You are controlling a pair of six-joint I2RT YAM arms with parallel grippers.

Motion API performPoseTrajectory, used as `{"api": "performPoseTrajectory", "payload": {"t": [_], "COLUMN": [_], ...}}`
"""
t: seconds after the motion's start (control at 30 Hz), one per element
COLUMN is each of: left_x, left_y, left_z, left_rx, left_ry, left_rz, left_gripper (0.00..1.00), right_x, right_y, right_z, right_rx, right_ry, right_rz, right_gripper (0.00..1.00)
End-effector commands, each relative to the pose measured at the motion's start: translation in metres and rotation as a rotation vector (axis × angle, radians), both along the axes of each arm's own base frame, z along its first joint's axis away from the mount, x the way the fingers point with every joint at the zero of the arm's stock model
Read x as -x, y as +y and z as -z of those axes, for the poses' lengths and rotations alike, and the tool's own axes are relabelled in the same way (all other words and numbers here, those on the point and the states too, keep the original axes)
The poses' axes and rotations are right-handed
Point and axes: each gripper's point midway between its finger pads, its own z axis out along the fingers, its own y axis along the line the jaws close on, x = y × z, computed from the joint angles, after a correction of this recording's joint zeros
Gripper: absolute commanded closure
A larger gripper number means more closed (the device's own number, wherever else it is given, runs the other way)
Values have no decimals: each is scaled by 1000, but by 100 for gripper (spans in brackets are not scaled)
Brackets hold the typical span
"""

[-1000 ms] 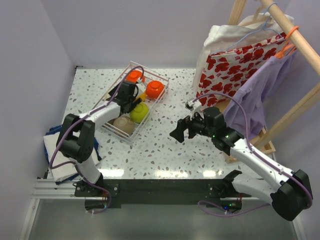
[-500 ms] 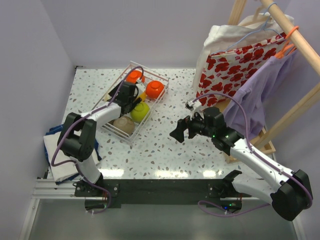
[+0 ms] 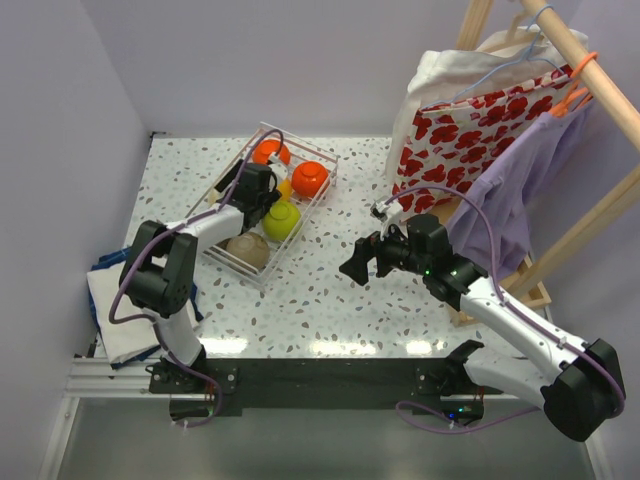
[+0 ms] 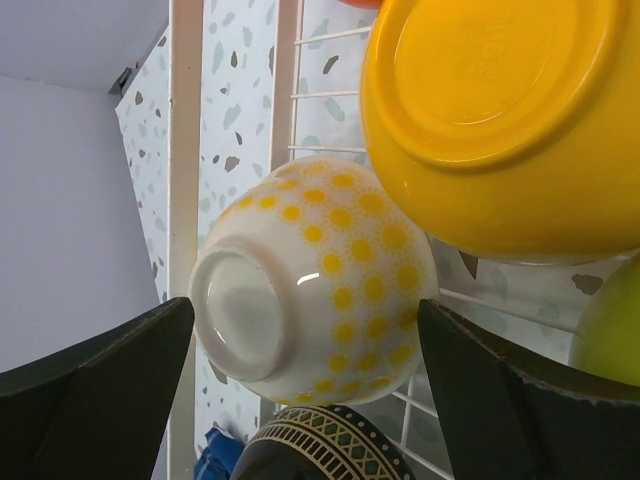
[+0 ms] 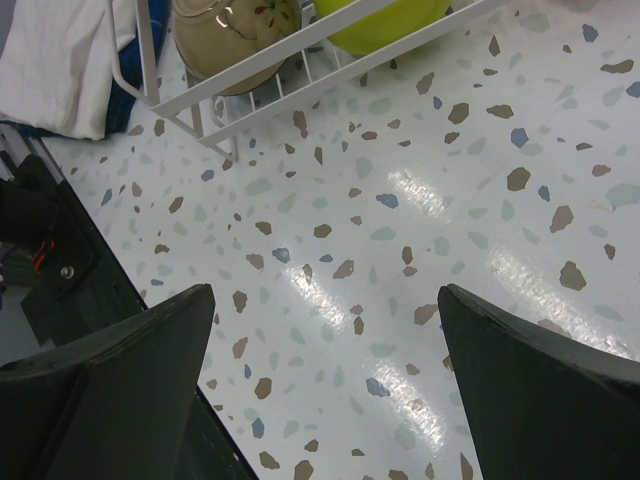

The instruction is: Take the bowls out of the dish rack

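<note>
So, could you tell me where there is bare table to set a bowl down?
The speckled table is bare between the dish rack and the right gripper, and along the near strip before the arm bases. Also free: the far patch between rack and hanging clothes. Crowded: inside the rack, and the left edge by the folded cloth.

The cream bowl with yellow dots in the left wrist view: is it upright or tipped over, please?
Tipped over: the cream bowl shows its foot ring and outside to the camera.
</note>
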Motion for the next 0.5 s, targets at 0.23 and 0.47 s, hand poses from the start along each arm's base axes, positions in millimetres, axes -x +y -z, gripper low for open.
{"api": "performPoseTrajectory", "payload": {"t": [0.23, 0.47], "left_x": [3, 27], "left_y": [-12, -23], "left_z": [-51, -95], "left_rx": [230, 529], "left_ry": [-86, -143], "left_rz": [-109, -234], "left_gripper": [0, 0], "right_x": [-8, -6], "right_y": [9, 5], "right_z": [-25, -24], "right_rx": [-39, -30], "right_ry": [-43, -44], "right_rz": [-10, -3], "right_gripper": [1, 1]}}
